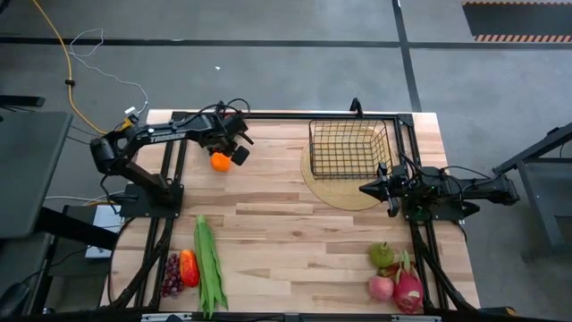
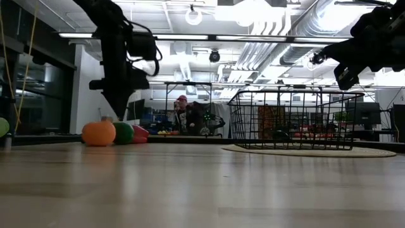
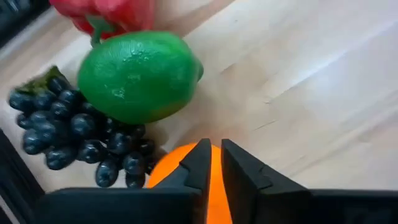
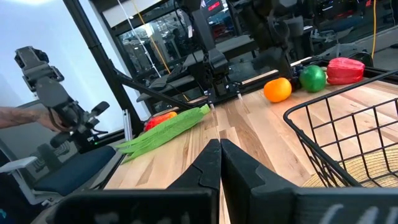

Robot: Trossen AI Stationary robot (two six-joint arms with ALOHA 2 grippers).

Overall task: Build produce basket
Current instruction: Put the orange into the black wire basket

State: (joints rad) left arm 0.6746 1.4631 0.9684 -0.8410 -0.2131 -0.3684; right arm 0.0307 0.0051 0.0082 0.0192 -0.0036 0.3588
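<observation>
Left gripper point(image 3: 214, 163) lowered, jaws nearly closed; right gripper point(image 4: 219, 157) raised, jaws together.

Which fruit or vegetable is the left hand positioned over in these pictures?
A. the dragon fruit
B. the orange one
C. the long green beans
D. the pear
B: in the high view the left hand sits over the orange fruit at the table's far left, and the left wrist view shows orange just beyond its dark fingers.

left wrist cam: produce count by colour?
orange piece: 1
green piece: 1
red pepper: 1
purple grapes: 1
total: 4
</observation>
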